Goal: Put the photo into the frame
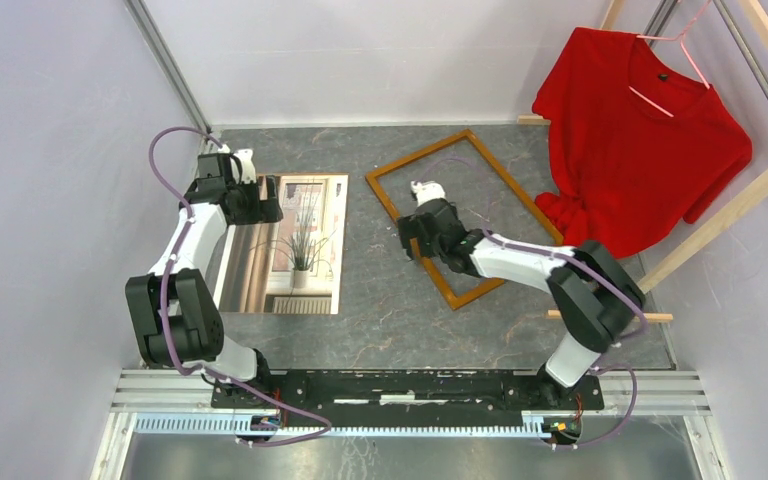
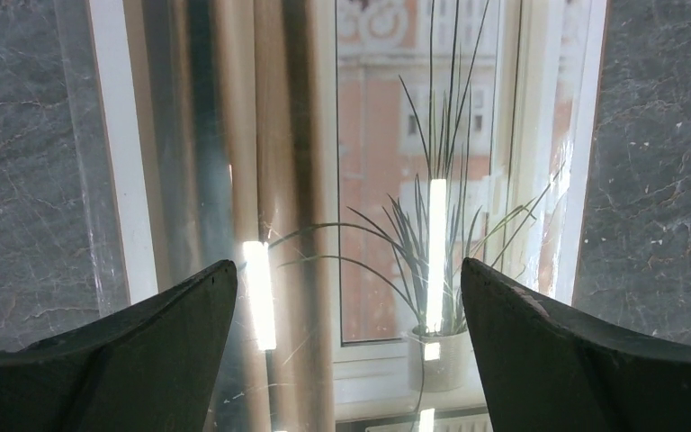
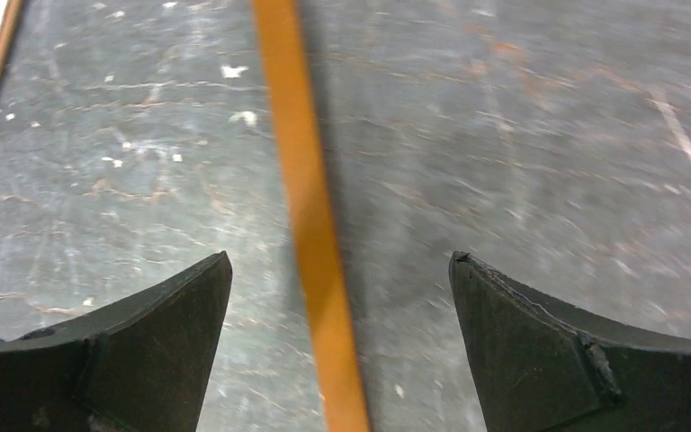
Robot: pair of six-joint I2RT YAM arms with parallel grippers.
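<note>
The photo (image 1: 300,250), a window scene with a spiky potted plant, lies face up on the grey table at the left. My left gripper (image 1: 265,208) hovers over its far left part, open and empty. In the left wrist view the print (image 2: 387,180) fills the space between the spread fingers, with my left gripper (image 2: 349,279) above it and bright light glare on its glossy surface. The orange-brown frame (image 1: 510,180) lies flat and tilted at the centre right. My right gripper (image 1: 412,240) is open over its left rail. In the right wrist view, that rail (image 3: 310,207) runs between the fingers of my right gripper (image 3: 340,270), untouched.
A red T-shirt (image 1: 640,140) on a pink hanger hangs from a pale wooden rack (image 1: 730,215) at the back right, close to the frame's far corner. Grey walls close in the table (image 1: 380,300) on the left and back.
</note>
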